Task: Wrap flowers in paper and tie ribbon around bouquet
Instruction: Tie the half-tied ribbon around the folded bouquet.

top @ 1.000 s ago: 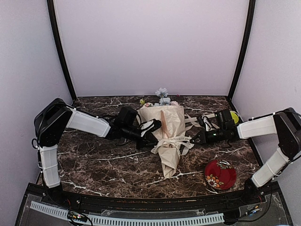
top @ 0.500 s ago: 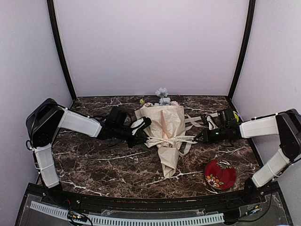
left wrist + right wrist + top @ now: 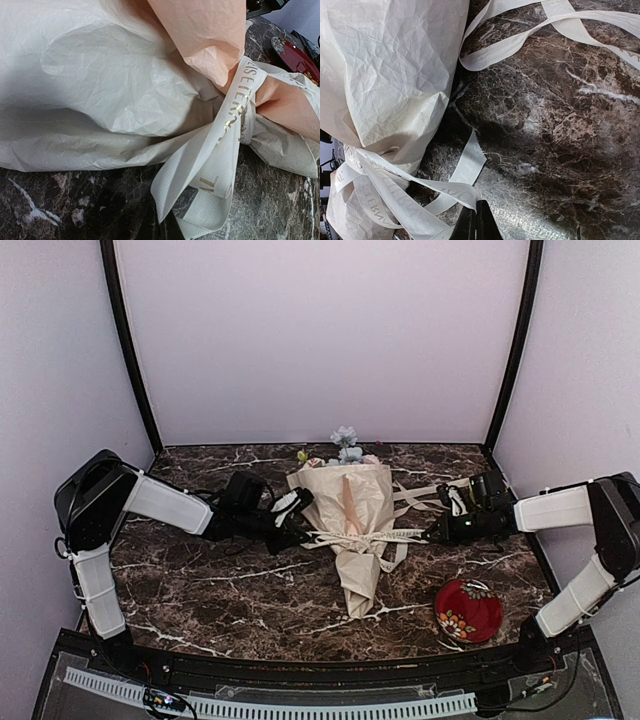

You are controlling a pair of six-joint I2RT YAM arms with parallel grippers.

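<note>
- Both arms have drawn outward since a second ago: my left gripper toward the left of the overhead frame, my right gripper toward the right. The narrow cream-white fabric ribbon now runs almost straight between them.
- The cream paper-cone bouquet lies at frame centre on the dark marble table. Its small pastel artificial flowers show at the upper end, and the ribbon crosses its waist.
- The right gripper is closed on a ribbon strand at the bottom edge of its wrist view.
- The left gripper's fingers barely show in its own view. Overhead, a strand leads straight to its closed tip, so I read it as clamped on the other end.
- I judge this step to be cinching the knot. I'd pull both ends level and evenly in opposite directions, so the cone neither slides nor tears, and stop once the paper gathers snugly.
</note>
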